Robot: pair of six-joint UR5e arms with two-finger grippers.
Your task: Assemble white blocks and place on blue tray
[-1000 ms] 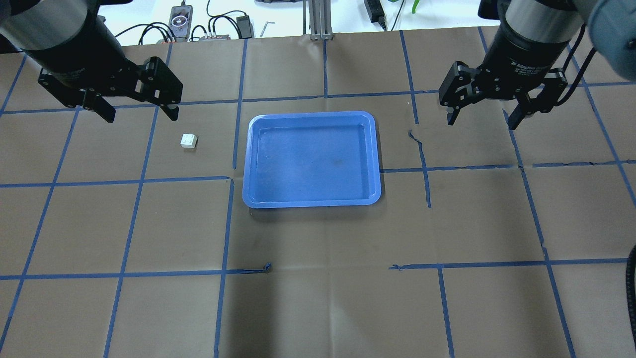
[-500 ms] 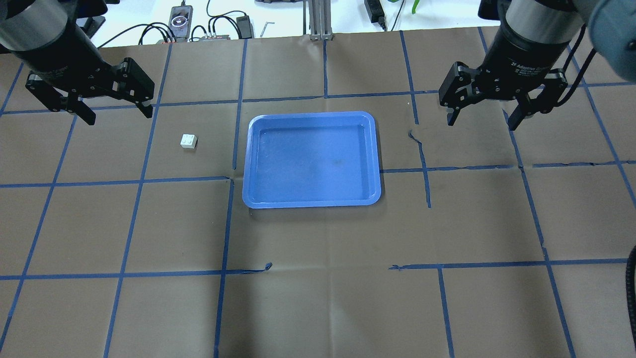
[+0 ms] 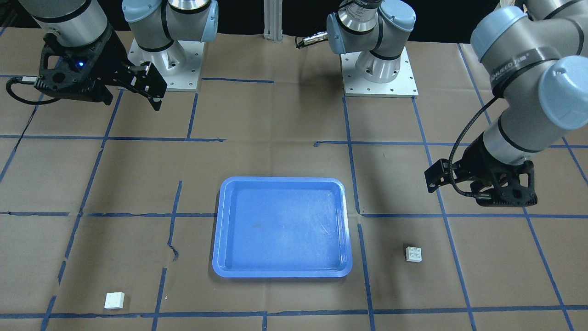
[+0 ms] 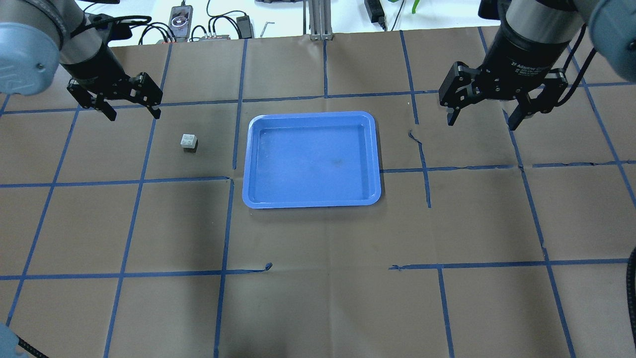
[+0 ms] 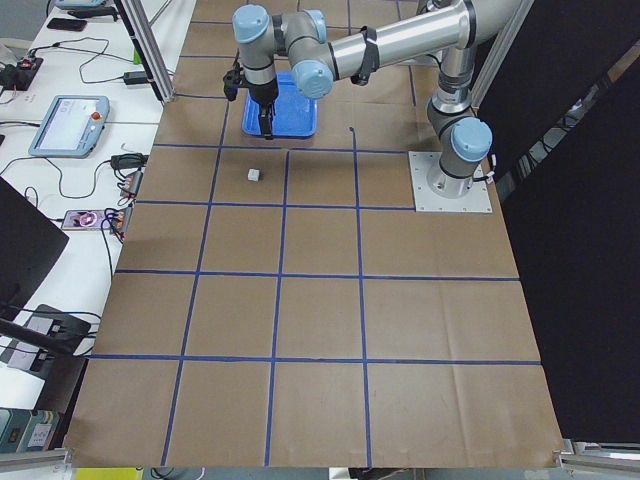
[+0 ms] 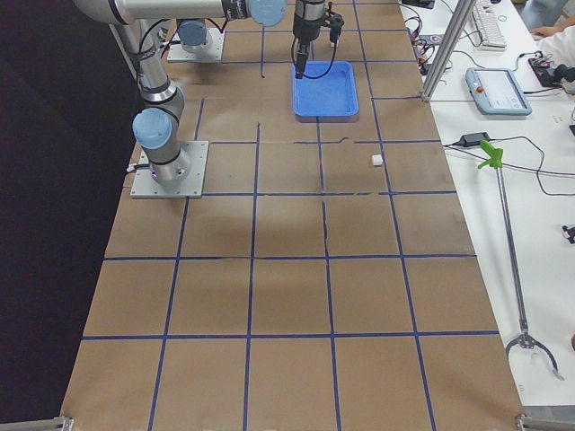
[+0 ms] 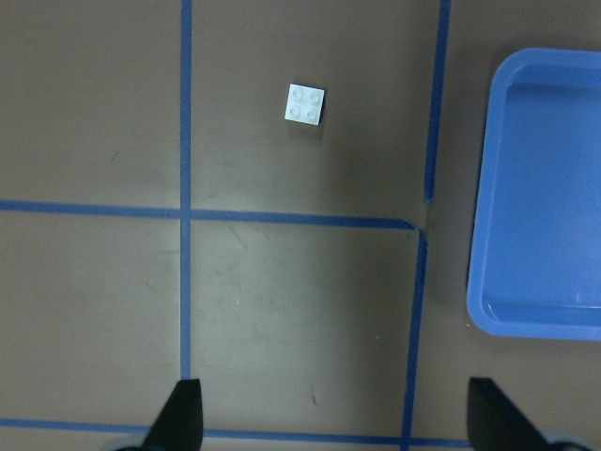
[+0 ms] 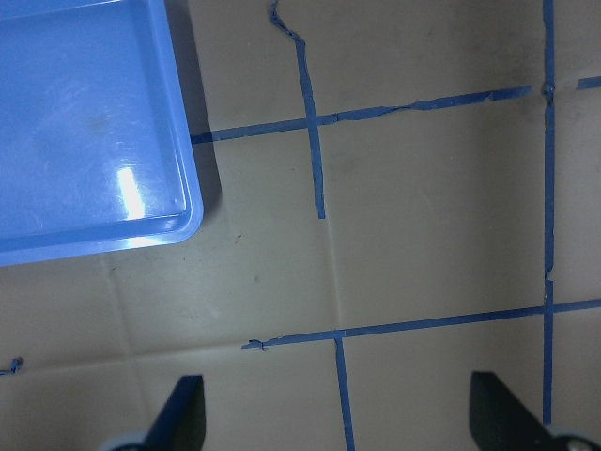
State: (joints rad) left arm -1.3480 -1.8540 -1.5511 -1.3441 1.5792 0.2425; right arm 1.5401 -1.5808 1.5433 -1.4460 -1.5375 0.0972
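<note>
Your left gripper hangs with jaws wide apart and holds nothing. One white block lies studs up between it and the tray, which sits in the middle of the table. This block is square and a little turned against the tape lines, so it has no long side to follow. The right gripper, also spread and empty, is nearer to the second block, close to the operators' edge
</note>
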